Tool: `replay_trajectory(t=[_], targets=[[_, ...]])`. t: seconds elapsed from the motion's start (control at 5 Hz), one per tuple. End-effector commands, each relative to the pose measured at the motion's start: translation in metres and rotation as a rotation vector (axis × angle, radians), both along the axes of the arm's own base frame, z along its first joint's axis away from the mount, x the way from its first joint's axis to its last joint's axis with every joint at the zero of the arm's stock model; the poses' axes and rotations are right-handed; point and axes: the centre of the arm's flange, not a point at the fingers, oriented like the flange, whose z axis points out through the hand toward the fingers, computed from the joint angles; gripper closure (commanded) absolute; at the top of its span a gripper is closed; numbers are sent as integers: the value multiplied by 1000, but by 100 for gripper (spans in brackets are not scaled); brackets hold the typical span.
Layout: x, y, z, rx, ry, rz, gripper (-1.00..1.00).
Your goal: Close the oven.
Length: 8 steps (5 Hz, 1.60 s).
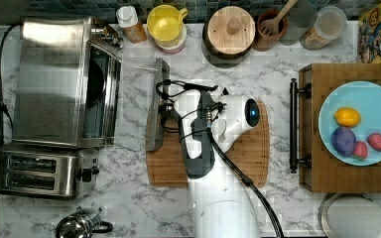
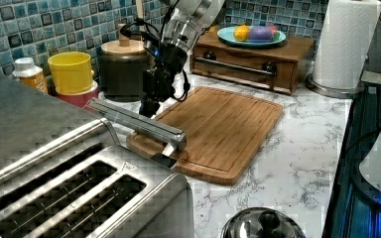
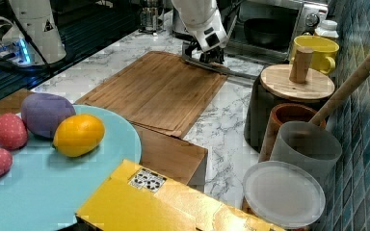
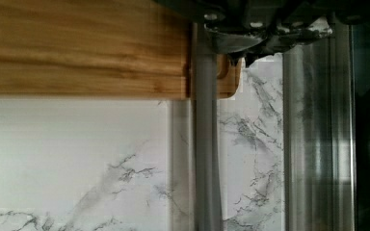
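The stainless-steel oven (image 1: 49,79) stands at the top view's left with its dark inside showing. Its glass door is swung down flat, and the door's bar handle (image 1: 154,106) lies along the near edge of the wooden cutting board (image 1: 253,153). My gripper (image 1: 167,106) sits right at that handle, about mid-length. In the left view the gripper (image 2: 149,108) comes down onto the bar handle (image 2: 144,124) from above. In the wrist view the handle (image 4: 204,159) runs straight out from under the gripper (image 4: 243,48). In the right view the gripper (image 3: 204,57) hangs in front of the open oven (image 3: 270,29).
A two-slot toaster (image 1: 44,171) stands beside the oven and a kettle (image 1: 79,225) lies near the front edge. A yellow mug (image 1: 166,22), a wood-lidded canister (image 1: 230,29) and jars line the back wall. A wooden box (image 1: 310,129) with a fruit plate is at the top view's right.
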Motion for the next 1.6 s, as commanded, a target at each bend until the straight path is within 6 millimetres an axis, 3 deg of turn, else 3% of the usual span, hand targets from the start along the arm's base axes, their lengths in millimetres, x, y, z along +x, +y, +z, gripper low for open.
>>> replay_trajectory(t=[0.2,0.4,0.8,1.0,1.2,1.4,1.6], targets=[[48,35,48,96,-37,-5,100],[51,44,55,152,-6,37,100],[41,87,77,182,-32,84,100],[42,109,114,167,-63,133,100],[41,138,172,147,-139,158,100],[44,174,209,67,-157,188,100],[58,209,216,-61,-111,219,100]])
